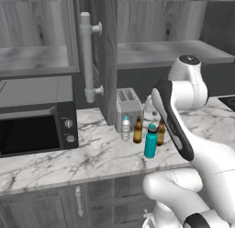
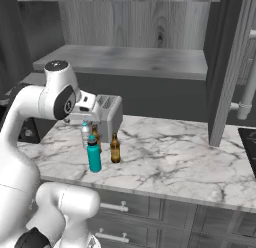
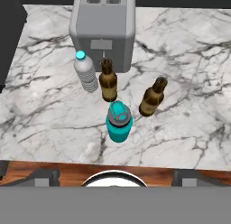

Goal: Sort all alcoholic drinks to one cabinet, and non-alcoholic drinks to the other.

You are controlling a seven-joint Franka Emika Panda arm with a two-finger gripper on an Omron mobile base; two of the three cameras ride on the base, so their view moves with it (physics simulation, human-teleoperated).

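Where hand view looks down on counter (image 3: 189,60), noted four drinks standing upright in a tight cluster in front of toaster (image 3: 106,29).

Gripper (image 3: 117,178): fingers (image 3: 43,177) spread wide at bottom edge of hand view, released, nothing between them. Hovers above cluster, touching none of it.

Positions as logged from hand view:
- Flask (image 3: 119,126), teal, dark cap: nearest to gripper, roughly centred between the fingers, apart from the other three.
- Beer 1 (image 3: 108,81), amber: just beyond flask, close to toaster front.
- Beer 2 (image 3: 152,97), amber: to the right of beer 1, near flask, a little apart from both.
- Water bottle (image 3: 85,74), clear, ribbed, pale cap: just left of beer 1, near toaster's left corner.

Checked against left base view: flask (image 1: 150,142) closest to counter edge; water bottle (image 1: 125,128) and beer 1 (image 1: 137,130) side by side before toaster (image 1: 128,103); beer 2 (image 1: 160,133) partly hidden by flask.

Checked against right base view: flask (image 2: 93,154) in front, beer 2 (image 2: 115,148) just beside it, water bottle (image 2: 85,132) and beer 1 (image 2: 96,137) behind, partly covered.

Cabinets: right cabinet (image 1: 160,54) open above counter, grey shelf bare, door (image 1: 108,61) swung out edge-on, bar handle (image 1: 87,57) on it. Left cabinet (image 1: 36,57) above microwave (image 1: 36,126), shelf visible. No drinks on either shelf; all four on counter.
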